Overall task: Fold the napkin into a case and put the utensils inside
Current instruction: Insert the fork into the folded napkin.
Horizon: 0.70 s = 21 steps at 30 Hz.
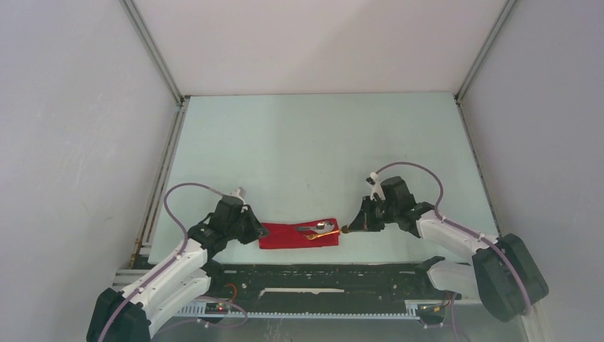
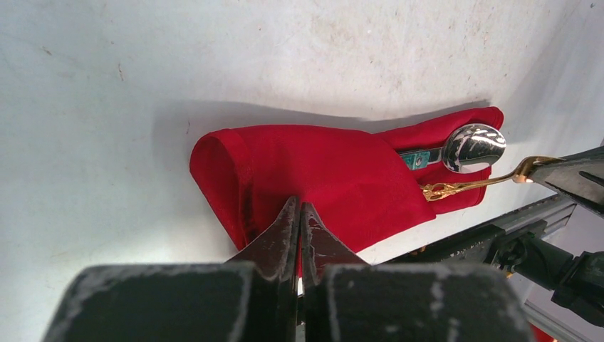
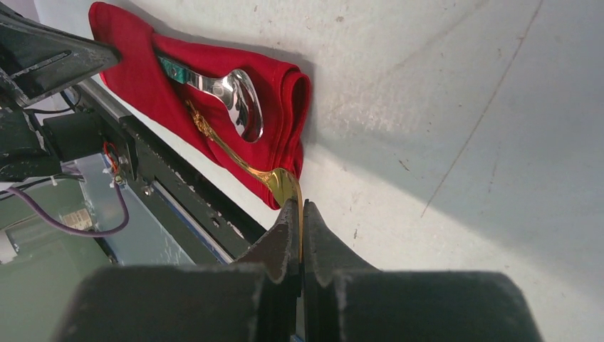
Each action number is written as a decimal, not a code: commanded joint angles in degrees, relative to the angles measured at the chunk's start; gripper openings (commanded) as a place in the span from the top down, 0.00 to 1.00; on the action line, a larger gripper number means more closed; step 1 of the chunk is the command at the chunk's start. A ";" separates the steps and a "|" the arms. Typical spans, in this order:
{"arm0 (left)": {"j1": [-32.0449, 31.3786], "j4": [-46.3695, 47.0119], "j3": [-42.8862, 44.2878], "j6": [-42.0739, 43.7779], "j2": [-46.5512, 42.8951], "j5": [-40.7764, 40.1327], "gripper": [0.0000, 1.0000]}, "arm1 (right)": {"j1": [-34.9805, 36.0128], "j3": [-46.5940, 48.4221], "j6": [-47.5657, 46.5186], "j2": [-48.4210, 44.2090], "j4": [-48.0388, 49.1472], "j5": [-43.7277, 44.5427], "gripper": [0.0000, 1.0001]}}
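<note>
Near the front edge of the tabletop [image 1: 313, 157], a little left of its middle and just behind the black rail [image 1: 320, 274], the case [image 1: 288, 236] lies flat as a narrow red strip running left to right between the two arms. The left gripper [image 2: 299, 210] is at the strip's left end, its fingers pressed together on the cloth's near edge (a thin sliver of red shows between them in the left wrist view), and the fold there bulges up into a rounded loop. At the right end the spoon [image 2: 474, 146] rests on the cloth with its silver bowl exposed, facing up, and its teal handle tucked under the top layer. The fork [image 2: 477, 184] lies just beside the spoon on the side nearer the front edge, one end slipped under the same layer and the other sticking out past the right end of the case. The right gripper [image 3: 300, 206] pinches that outer end between its closed fingertips, holding it just off the case's right end, with the gold shaft slanting from the fingers back into the fold.
</note>
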 commanded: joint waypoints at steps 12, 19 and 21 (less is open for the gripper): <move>0.35 2.38 -1.50 -0.43 0.24 0.04 1.00 | 9.68 -0.56 13.66 10.14 20.41 2.68 1.00; 0.35 2.37 -1.51 -0.14 0.23 0.13 1.00 | 12.97 1.13 16.78 13.90 23.03 3.91 1.00; 0.35 2.44 -1.60 -0.24 0.16 0.13 1.00 | 14.01 1.28 17.77 14.23 23.53 4.70 1.00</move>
